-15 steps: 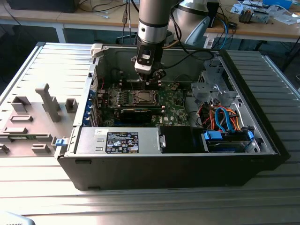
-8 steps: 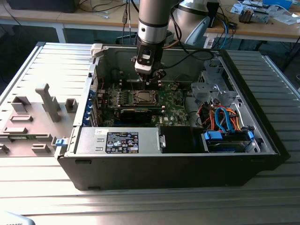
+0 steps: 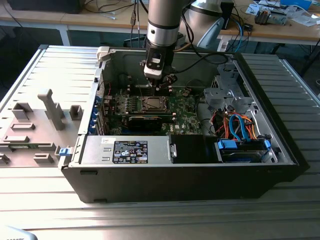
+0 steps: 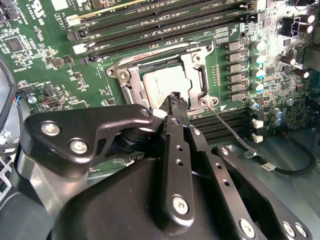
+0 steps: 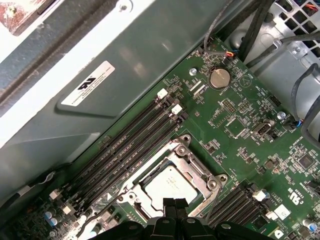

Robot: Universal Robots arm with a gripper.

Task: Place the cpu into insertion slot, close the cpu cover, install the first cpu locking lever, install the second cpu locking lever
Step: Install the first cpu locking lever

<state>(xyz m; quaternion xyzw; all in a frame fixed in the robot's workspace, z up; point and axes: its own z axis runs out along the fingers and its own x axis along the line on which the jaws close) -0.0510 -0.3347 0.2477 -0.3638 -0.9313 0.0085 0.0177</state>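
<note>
Exterior view: open black PC case (image 3: 280, 150) lies on a ribbed grey metal bench (image 3: 150, 220). The arm reaches down into it. The gripper (image 3: 161, 86) hangs just above the green circuit board (image 3: 185, 107), beside the insertion slot (image 3: 152, 104), a dark square recess w/ silvery rim. A grey power-supply box (image 3: 130, 150) sits nearer the camera. Blue and orange cables (image 3: 240, 127) are on the exterior view's right, grey plastic fixtures (image 3: 50, 112) on its left.

Second wrist view: black fingers (image 4: 175, 100) are pinched together w/ nothing btwn them, tips over the slot's edge; contact can't be told. The cpu (image 4: 162, 80), a pale grey-green square plate, sits in the slot. The silvery metal-frame cpu cover (image 4: 192, 62) lies down around it. A thin wire lever (image 4: 230, 131) juts diagonally from the slot's corner. Black memory slots (image 4: 165, 20) and silver capacitors (image 4: 257, 60) flank it.

First wrist view: fingertips (image 5: 169, 204) at the cpu's (image 5: 167, 184) edge. A round coin battery (image 5: 218, 77) and the grey case wall (image 5: 150, 45) lie beyond.
</note>
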